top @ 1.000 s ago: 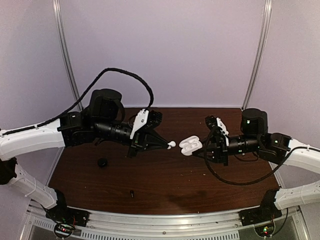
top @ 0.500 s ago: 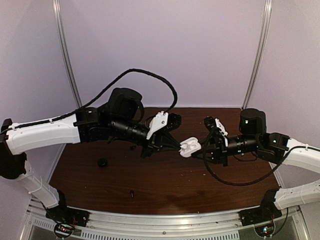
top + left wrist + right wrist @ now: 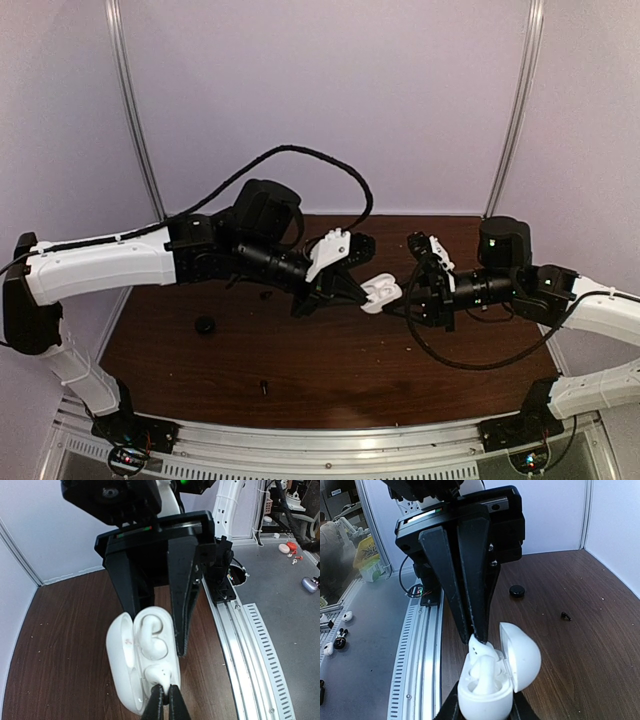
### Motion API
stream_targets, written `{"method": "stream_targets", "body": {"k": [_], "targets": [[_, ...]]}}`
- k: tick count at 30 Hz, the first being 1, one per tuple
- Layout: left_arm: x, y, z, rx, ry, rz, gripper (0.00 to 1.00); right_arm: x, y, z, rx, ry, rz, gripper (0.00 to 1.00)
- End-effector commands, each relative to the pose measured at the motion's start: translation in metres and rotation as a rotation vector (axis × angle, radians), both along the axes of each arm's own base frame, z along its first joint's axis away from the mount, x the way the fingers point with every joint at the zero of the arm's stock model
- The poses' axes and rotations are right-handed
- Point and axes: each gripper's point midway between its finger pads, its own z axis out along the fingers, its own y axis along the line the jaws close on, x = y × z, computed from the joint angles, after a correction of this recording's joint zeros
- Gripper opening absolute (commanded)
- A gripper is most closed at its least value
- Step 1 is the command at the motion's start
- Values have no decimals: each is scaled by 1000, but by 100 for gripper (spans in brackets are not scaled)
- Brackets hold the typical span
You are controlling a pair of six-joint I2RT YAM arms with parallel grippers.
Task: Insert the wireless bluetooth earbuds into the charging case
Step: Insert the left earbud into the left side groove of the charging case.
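The charging case (image 3: 384, 291) is held above the table's middle, lid (image 3: 119, 647) open, with my right gripper (image 3: 485, 711) shut on its body (image 3: 485, 700). One white earbud (image 3: 152, 636) lies in the hollow farther from my left gripper. My left gripper (image 3: 165, 694) is shut on the stem of the other earbud (image 3: 161, 675), which sits at the mouth of the nearer hollow. In the right wrist view this earbud (image 3: 481, 647) stands out of the case under the left fingers (image 3: 472, 605). In the top view the left gripper (image 3: 358, 297) meets the case from the left.
A black round puck (image 3: 205, 324) lies on the brown table (image 3: 330, 370) at the left. A small black bit (image 3: 263, 386) lies near the front. The metal rail (image 3: 250, 645) runs along the table's near edge.
My left arm has swung to the right, carrying the earbud up to the open case and into its nearer hollow. The right arm has kept the case nearly still.
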Motion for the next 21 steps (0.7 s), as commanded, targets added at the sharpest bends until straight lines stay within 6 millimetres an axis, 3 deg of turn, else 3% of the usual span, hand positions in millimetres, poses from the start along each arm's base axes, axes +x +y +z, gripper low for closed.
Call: {"method": "stream_targets", "body": {"k": [1,11,21], "targets": [[2,-4,-4,24,23,17,0,1,1,31,85,-77,5,0],[14,-6,-7,36,36,82,5,-13,-3,41,124,-98,54,0],[35,-6,15,-7,-24,194,15,-11,-3,37,109,-99,48,0]]}}
